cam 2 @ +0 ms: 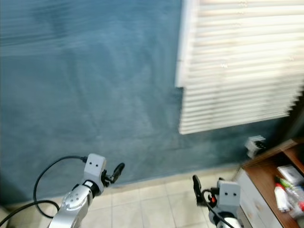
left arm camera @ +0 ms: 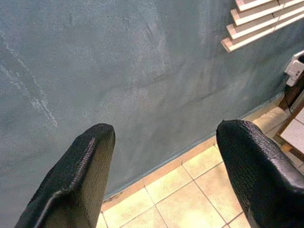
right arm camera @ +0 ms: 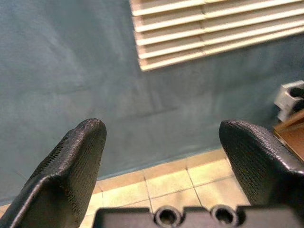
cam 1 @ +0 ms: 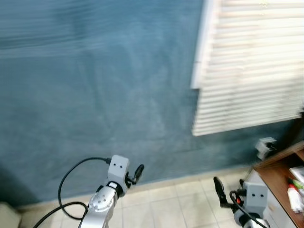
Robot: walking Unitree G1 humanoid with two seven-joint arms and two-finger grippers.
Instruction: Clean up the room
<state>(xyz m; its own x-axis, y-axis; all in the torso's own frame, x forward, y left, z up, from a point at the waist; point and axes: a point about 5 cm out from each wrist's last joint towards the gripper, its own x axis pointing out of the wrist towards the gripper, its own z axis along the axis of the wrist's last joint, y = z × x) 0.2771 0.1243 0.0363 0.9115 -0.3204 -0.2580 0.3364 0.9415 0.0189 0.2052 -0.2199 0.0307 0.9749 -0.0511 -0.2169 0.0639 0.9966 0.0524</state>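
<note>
Closest to the camera were the robot's two arms, held up in front of it. The left gripper stuck out from a silver arm with a black cable looping behind it, and the right gripper pointed up near the lower right. In the wrist views the fingers of the left one stood wide apart with nothing between them, and the fingers of the right one were spread just as wide and held nothing too. They were probably kept open and lifted like that so they would be ready to pick something up. Under them was a tiled floor, light and bare where it showed. At the right edge stood a brown wooden desk with a few small things lying on top, white, green and red, too blurry to name. Those looked like the mess that needed tidying, so the robot likely had to turn toward them. Just past the desk a white wall socket sat low on the wall. Farthest away were the blue wall and the white window blinds hanging down over the window. The head views were blurry, so the robot was likely moving.
</note>
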